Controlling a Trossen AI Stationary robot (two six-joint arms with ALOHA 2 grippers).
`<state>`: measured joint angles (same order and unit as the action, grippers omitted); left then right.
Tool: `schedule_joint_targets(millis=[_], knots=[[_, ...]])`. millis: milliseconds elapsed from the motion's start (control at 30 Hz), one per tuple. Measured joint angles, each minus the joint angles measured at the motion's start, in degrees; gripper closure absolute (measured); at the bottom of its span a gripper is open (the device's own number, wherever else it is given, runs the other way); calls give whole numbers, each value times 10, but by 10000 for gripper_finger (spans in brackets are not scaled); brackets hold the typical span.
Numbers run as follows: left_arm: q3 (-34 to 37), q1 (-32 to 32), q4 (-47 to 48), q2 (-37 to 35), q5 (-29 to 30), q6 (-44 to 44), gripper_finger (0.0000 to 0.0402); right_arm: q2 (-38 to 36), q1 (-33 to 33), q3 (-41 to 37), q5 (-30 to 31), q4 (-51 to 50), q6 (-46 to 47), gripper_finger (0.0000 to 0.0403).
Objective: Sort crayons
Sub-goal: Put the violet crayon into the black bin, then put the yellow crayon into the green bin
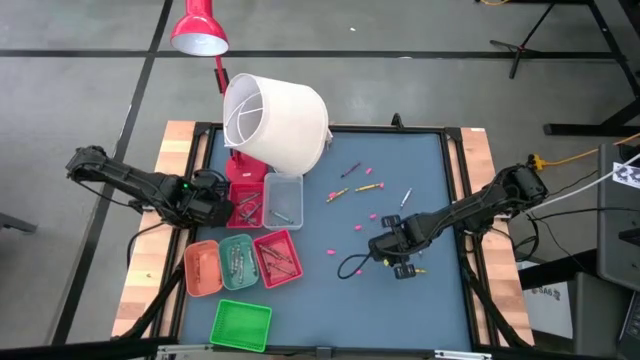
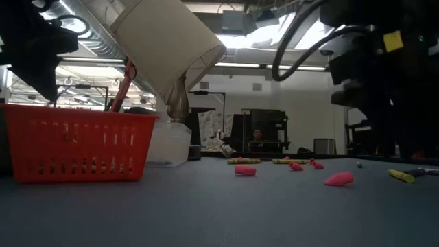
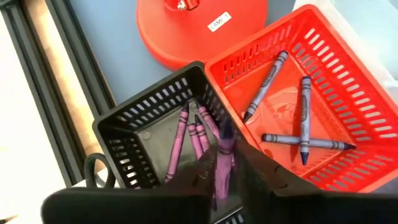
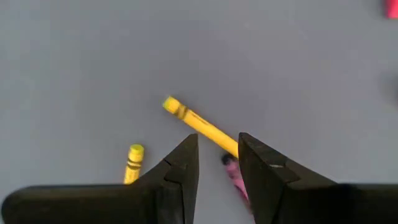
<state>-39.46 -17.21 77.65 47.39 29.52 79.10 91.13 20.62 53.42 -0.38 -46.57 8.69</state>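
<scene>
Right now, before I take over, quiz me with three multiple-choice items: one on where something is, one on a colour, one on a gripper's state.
1. The left gripper is above: A the black tray; B the green tray; C the loose sticks.
2. The crayons in the red tray beside it are: A yellow; B grey; C pink.
3. The right gripper is: A shut on a crayon; B out of view; C open over a yellow crayon.
Answers: 1 A, its wrist view looks into that tray; 2 B, all those visible are grey; 3 C, its fingers stand apart above it.
</scene>
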Motion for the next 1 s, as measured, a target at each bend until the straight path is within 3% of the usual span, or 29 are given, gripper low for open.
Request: schedule_joint_targets(millis=[233,1000], knots=[[0,0,-8,0,0,0,320,0,0,-15,-12,35,-17,292],[0,0,-16,0,0,0,321,54,0,-13,-13,41,-94,292]])
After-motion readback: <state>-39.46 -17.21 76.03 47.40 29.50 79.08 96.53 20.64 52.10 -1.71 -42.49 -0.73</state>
